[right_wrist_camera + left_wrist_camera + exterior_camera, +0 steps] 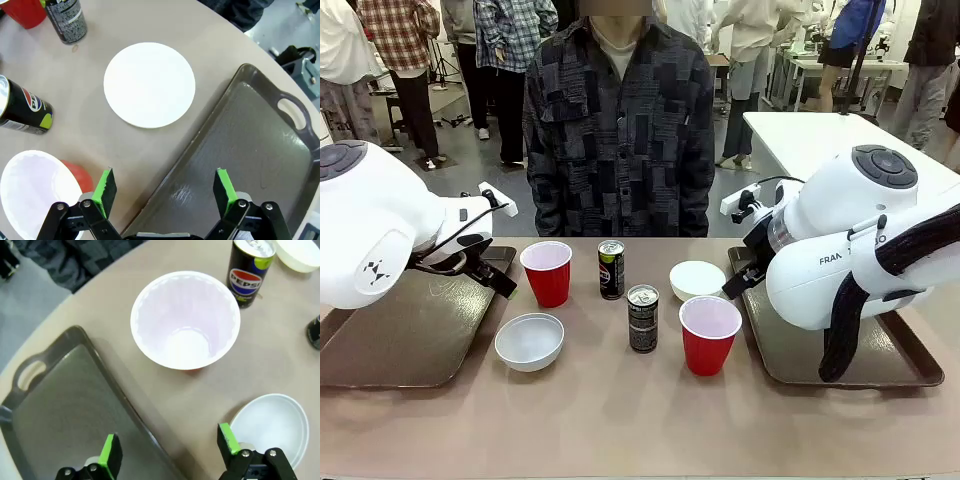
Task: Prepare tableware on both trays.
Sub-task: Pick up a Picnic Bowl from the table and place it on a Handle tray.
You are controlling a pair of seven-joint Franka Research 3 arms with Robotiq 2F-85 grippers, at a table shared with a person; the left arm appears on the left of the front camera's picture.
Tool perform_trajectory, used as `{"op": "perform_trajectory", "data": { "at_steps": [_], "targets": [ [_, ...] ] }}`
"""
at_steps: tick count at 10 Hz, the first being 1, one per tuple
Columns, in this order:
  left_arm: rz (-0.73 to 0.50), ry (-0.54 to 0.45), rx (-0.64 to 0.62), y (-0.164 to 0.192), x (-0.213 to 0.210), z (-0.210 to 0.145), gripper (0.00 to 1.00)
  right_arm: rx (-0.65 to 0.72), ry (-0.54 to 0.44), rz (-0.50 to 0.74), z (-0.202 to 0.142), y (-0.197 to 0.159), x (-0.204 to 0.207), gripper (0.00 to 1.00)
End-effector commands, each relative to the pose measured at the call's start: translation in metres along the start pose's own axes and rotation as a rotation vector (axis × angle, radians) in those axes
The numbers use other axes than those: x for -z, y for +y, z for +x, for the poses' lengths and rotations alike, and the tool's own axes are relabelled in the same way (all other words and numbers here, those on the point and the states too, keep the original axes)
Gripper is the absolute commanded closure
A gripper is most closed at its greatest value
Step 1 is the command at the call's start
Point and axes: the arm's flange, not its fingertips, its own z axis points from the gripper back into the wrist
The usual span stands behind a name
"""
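Observation:
Two dark brown trays lie at the table's sides, the left tray [410,335] and the right tray [805,355], both bare. Between them stand two red cups [548,272] [709,335], two dark cans [611,269] [642,318] and two white bowls [529,341] [697,279]. My left gripper [170,450] hangs open over its tray's inner rim [125,405], just short of the near cup [185,320] and beside a bowl [272,425]. My right gripper [165,192] is open above the right tray's rim [200,150], with the other bowl [149,84] ahead of it.
A person in a dark patterned shirt [620,130] stands at the table's far edge, hands out of sight. The Pepsi can [250,272] stands beyond the cup in the left wrist view. Bare tabletop [620,420] runs along the front edge.

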Motion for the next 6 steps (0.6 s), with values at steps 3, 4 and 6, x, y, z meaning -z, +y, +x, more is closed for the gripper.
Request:
{"op": "perform_trajectory", "data": {
  "at_steps": [3,4,6],
  "targets": [
    [0.0,0.0,0.0,-0.0001,0.0,0.0,0.0,0.0,0.0,0.0,0.0,0.0,0.0,0.0],
    [0.0,0.0,0.0,-0.0001,0.0,0.0,0.0,0.0,0.0,0.0,0.0,0.0,0.0,0.0],
    [0.0,0.0,0.0,-0.0001,0.0,0.0,0.0,0.0,0.0,0.0,0.0,0.0,0.0,0.0]
  ]
}}
